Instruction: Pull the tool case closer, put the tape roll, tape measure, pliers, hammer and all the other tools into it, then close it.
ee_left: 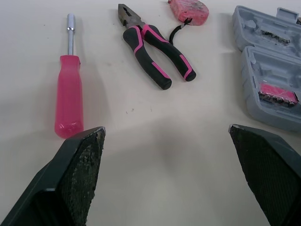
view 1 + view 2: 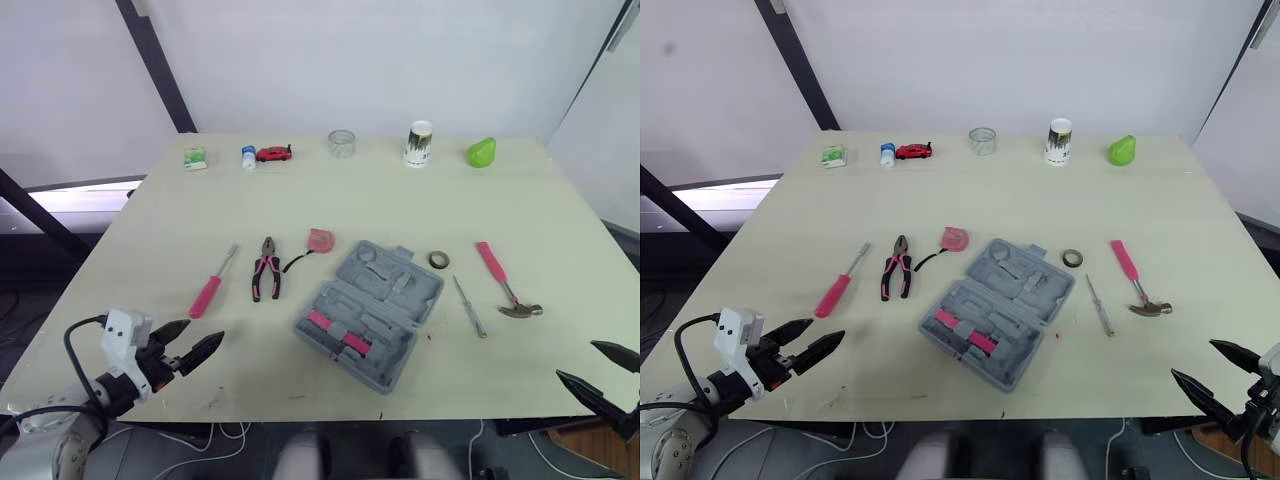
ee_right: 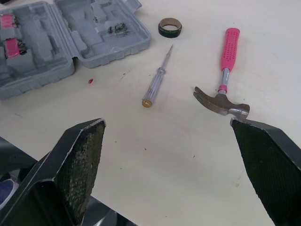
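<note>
The tool case (image 2: 370, 312) lies open and flat just on the near side of the table's (image 2: 300, 200) middle, both grey halves facing up, with pink-handled pieces (image 2: 338, 332) seated in the half nearer the front edge. Taking the case as the dial's centre, the tape measure (image 2: 320, 240) sits at 11 o'clock, near the far half's corner but apart from it. The pliers (image 2: 266, 270) lie at 10 o'clock with their jaws pointing away. A pink-handled nut driver (image 2: 210, 288) lies further out at 9 o'clock. At 1 o'clock the tape roll (image 2: 439, 260) lies flat close to the case. A slim clear screwdriver (image 2: 469, 306) lies at 3 o'clock, and the hammer (image 2: 505, 285) lies beyond it, head toward the front edge. None of these touches the case. Along the far edge, well apart, stand a green box (image 2: 195, 158), a small bottle (image 2: 248, 157), a red toy car (image 2: 274, 153), a clear round container (image 2: 342, 142), a cup (image 2: 419, 143) and a green pear (image 2: 481, 152). A broad bare band separates that row from the tools, and bare tabletop runs from the case to the front edge. The left gripper (image 2: 205, 331) hovers at 8 o'clock over the near-left edge, fingers spread and empty, with the nut driver's handle just ahead. The right gripper (image 2: 575, 359) hangs at 4 o'clock off the near-right corner, fingers likewise apart and empty.
</note>
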{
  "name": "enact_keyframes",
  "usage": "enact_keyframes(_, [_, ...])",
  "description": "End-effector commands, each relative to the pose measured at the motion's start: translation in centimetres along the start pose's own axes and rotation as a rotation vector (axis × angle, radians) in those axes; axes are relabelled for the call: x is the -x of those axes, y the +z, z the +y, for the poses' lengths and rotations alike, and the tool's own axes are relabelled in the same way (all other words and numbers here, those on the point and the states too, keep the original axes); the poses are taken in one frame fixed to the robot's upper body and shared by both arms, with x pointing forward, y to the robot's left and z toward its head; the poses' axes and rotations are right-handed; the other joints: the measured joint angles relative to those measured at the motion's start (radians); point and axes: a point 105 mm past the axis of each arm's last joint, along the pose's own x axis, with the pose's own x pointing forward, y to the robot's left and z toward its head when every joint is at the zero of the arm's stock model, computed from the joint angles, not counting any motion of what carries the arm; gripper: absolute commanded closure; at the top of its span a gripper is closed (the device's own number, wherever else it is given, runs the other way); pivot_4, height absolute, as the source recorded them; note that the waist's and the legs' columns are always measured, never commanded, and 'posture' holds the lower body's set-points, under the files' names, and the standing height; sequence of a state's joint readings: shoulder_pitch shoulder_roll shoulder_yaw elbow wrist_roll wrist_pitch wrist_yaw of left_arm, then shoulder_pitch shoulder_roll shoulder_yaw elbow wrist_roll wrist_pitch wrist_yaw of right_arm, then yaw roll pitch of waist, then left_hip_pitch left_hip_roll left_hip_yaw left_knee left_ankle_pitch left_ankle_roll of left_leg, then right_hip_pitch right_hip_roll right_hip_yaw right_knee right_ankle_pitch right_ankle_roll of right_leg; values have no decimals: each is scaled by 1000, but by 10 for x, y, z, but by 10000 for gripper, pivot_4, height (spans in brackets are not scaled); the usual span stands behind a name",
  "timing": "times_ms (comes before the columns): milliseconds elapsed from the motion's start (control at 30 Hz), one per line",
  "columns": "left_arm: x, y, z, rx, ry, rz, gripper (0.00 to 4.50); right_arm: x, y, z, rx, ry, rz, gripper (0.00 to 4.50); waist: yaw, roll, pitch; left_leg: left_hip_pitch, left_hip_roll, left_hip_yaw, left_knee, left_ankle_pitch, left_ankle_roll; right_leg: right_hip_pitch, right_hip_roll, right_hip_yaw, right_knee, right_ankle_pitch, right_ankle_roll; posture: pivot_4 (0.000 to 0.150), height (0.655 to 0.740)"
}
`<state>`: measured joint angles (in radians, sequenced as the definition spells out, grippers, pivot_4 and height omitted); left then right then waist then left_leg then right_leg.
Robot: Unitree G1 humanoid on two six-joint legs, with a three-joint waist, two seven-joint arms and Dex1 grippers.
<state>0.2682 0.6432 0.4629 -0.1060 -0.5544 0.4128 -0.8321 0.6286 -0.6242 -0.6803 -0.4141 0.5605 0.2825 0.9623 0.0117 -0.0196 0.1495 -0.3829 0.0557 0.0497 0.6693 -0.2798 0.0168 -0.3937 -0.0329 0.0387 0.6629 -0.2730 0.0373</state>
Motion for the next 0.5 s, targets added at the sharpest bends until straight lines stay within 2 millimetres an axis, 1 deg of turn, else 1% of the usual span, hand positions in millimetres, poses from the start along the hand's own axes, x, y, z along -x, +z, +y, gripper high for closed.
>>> enact_keyframes(33, [-8, 22, 2, -39, -31, -41, 103, -6, 14, 2, 40, -24, -52, 255, 0, 0, 0, 0, 0, 0, 0, 0, 0, 0, 0, 0, 0, 0, 0, 1500, 7400])
enact_keyframes(100, [-21, 38, -1, -61, -85, -64, 103, -17, 24, 8, 55, -42, -92, 255, 6, -2, 1, -1, 0, -1, 1, 0, 0, 0, 1, -1, 1, 0, 0, 1500, 7400])
enact_keyframes(133, [-26, 43, -2, -72, -100, -66, 103, -21, 28, 10, 57, -48, -108, 255, 5, -1, 0, -1, 0, -1, 2, 0, 0, -1, 2, -3, 1, 0, 0, 1500, 7400])
enact_keyframes(267, [-48, 61, -8, -177, -182, -60, 103, -40, 43, 31, 54, -20, -161, 255, 1, 0, -1, 0, -2, -1, 1, 0, 0, 0, 3, 0, 2, 1, 0, 1500, 7400])
enact_keyframes(333, [-59, 71, -11, -225, -234, -59, 103, -51, 48, 39, 65, -40, -136, 255, -4, 0, 0, -1, -2, 0, 1, 0, 0, -1, 3, 1, 1, 2, 3, 1500, 7400])
enact_keyframes(400, [-71, 81, -14, -263, -285, -48, 103, -62, 49, 46, 41, -50, -104, 255, -6, -1, 0, -3, -2, 0, 0, 0, 0, -3, 4, 1, 1, 3, 4, 1500, 7400])
enact_keyframes(500, [-94, 92, -21, -365, -392, 22, 103, -80, 52, 57, 27, -42, -64, 255, 0, -2, 0, -5, -2, -1, 1, 0, 0, -4, 5, 1, 1, 3, 4, 1500, 7400])
